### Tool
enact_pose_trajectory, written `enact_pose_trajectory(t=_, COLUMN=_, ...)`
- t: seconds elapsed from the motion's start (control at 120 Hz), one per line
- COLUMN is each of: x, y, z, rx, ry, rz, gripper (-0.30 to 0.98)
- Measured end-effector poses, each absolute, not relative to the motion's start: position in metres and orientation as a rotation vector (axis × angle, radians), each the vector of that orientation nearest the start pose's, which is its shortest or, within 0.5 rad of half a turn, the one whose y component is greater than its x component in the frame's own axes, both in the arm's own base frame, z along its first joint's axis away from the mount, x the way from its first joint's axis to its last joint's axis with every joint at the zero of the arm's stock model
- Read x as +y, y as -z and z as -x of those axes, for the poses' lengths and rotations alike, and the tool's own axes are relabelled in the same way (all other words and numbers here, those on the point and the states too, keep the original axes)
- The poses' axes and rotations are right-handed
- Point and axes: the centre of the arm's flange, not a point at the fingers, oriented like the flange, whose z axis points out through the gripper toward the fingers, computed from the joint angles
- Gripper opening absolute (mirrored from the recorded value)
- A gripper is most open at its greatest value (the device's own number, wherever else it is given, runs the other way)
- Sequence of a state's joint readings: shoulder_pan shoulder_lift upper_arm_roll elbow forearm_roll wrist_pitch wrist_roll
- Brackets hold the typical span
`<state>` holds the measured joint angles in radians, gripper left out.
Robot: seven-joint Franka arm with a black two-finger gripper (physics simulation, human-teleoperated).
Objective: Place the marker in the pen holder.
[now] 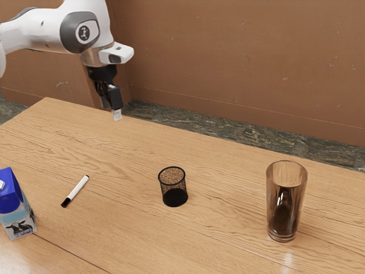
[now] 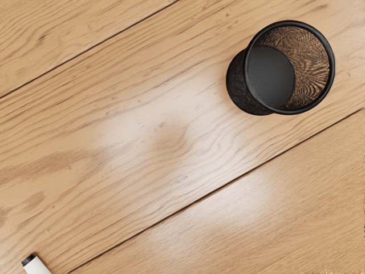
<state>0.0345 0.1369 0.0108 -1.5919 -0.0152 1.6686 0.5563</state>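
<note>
The gripper [image 1: 112, 109] hangs high above the table's far left part in the exterior view, its fingers apart and nothing held between them. A white marker [image 1: 76, 190] with a black cap lies flat on the wood, well below the hand and nearer the camera. The round black mesh pen holder [image 1: 173, 187] stands upright to the marker's right in the exterior view. In the wrist view the pen holder [image 2: 290, 68] shows its hollow inside, and one end of the marker [image 2: 37, 266] appears at the picture's edge.
A blue and white milk carton [image 1: 17, 206] stands at the exterior view's left, close to the marker. A tall brownish glass [image 1: 286, 201] is on the exterior view's right, slightly nearer the camera than the pen holder. Bare wooden table [image 1: 131, 154] lies between the hand and these things.
</note>
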Motion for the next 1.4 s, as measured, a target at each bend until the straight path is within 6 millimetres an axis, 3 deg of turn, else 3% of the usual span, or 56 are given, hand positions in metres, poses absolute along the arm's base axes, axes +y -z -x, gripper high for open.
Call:
enact_pose_trajectory(t=0.167, x=0.025, y=-0.546, z=-0.596, rx=0.848, ry=-0.081, rz=3.055, gripper=0.69)
enact_pose_trajectory(t=0.233, x=0.033, y=-0.536, z=-0.581, rx=0.817, ry=-0.121, rz=3.071, gripper=0.69)
enact_pose_trajectory(t=0.292, x=0.051, y=-0.520, z=-0.570, rx=0.728, ry=-0.179, rz=3.102, gripper=0.68)
enact_pose_trajectory(t=0.4, x=0.102, y=-0.504, z=-0.560, rx=0.528, ry=-0.222, rz=3.130, gripper=0.68)
enact_pose_trajectory(t=0.433, x=0.113, y=-0.489, z=-0.554, rx=0.489, ry=-0.249, rz=3.113, gripper=0.69)
enact_pose_trajectory(t=0.525, x=0.128, y=-0.419, z=-0.539, rx=0.406, ry=-0.298, rz=3.092, gripper=0.69)
enact_pose_trajectory(t=0.633, x=0.134, y=-0.386, z=-0.537, rx=0.327, ry=-0.251, rz=3.070, gripper=0.69)
enact_pose_trajectory(t=0.733, x=0.136, y=-0.335, z=-0.527, rx=0.253, ry=-0.227, rz=3.068, gripper=0.68)
enact_pose_trajectory(t=0.792, x=0.143, y=-0.321, z=-0.529, rx=0.197, ry=-0.179, rz=3.066, gripper=0.63)
enact_pose_trajectory(t=0.883, x=0.160, y=-0.312, z=-0.532, rx=0.095, ry=-0.098, rz=3.063, gripper=0.47)
enact_pose_trajectory(t=1.017, x=0.172, y=-0.298, z=-0.546, rx=0.010, ry=-0.015, rz=3.053, gripper=0.36)
enact_pose_trajectory(t=1.125, x=0.191, y=-0.287, z=-0.554, rx=-0.069, ry=0.020, rz=3.047, gripper=0.31)
enact_pose_trajectory(t=1.4, x=0.201, y=-0.260, z=-0.553, rx=-0.155, ry=0.009, rz=3.049, gripper=0.26)
